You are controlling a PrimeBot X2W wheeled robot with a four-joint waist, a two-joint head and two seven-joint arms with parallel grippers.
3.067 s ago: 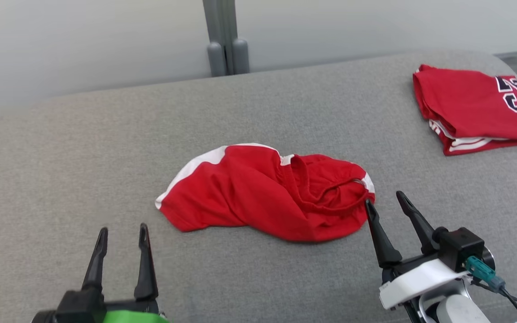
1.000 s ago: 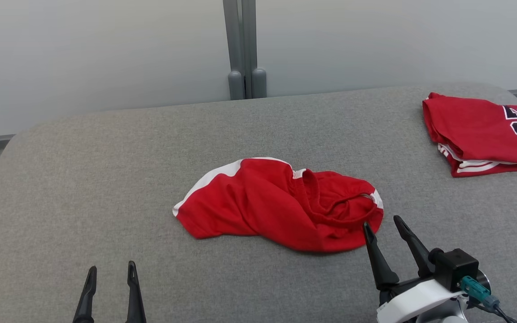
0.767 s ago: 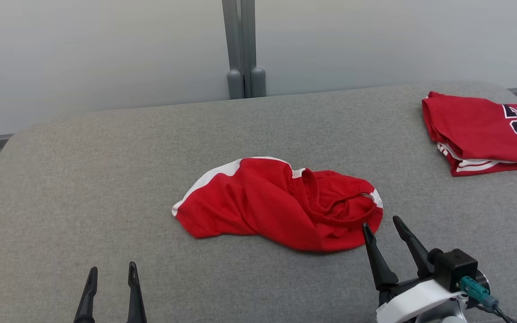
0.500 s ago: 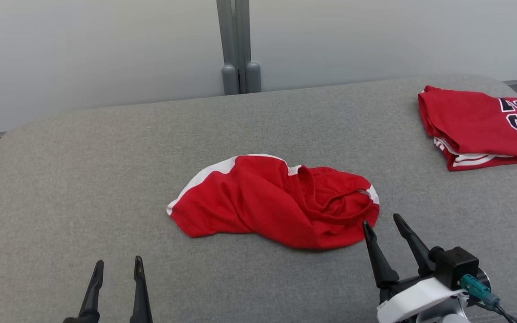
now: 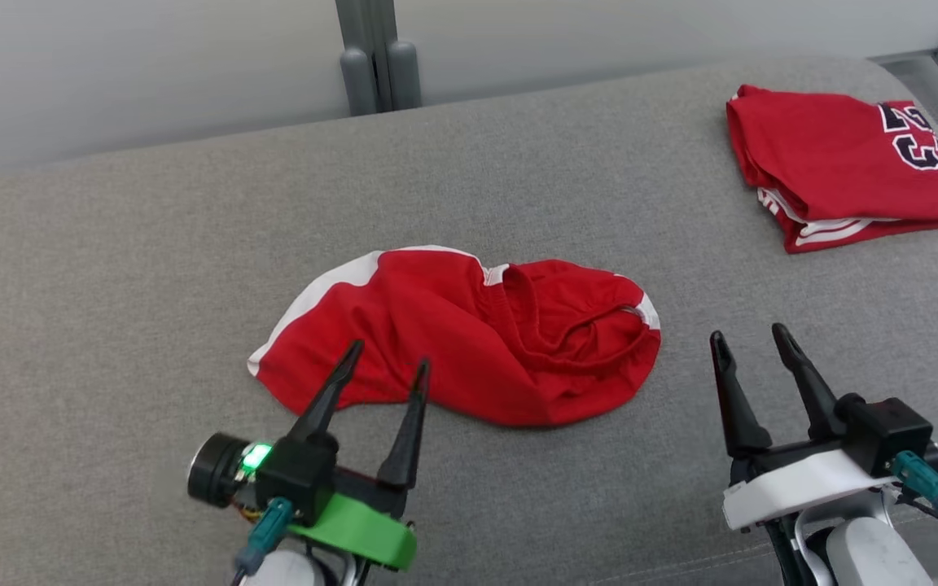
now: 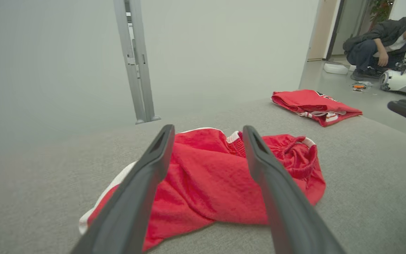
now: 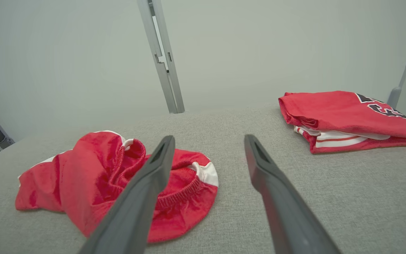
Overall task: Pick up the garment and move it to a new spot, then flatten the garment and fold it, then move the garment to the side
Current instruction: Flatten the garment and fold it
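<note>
The left gripper (image 5: 388, 356) stands at the lower left of the head view with its two dark fingers spread wide and nothing between them. Its tips lie over the near left edge of the garment (image 5: 477, 334); they do not touch the cloth. The garment, a pair of red shorts with white side stripes, lies crumpled in the middle of the grey cushioned surface (image 5: 111, 268), its elastic waistband gaping toward the right. Just beside that right end, apart from the cloth, the right gripper (image 5: 747, 332) points up the view, its fingers equally wide and empty. Well apart at the far right corner lies a folded red jersey (image 5: 835, 163) with dark numerals. In the left wrist view a person (image 6: 377, 40) crouches on the floor beyond the surface's right end
</note>
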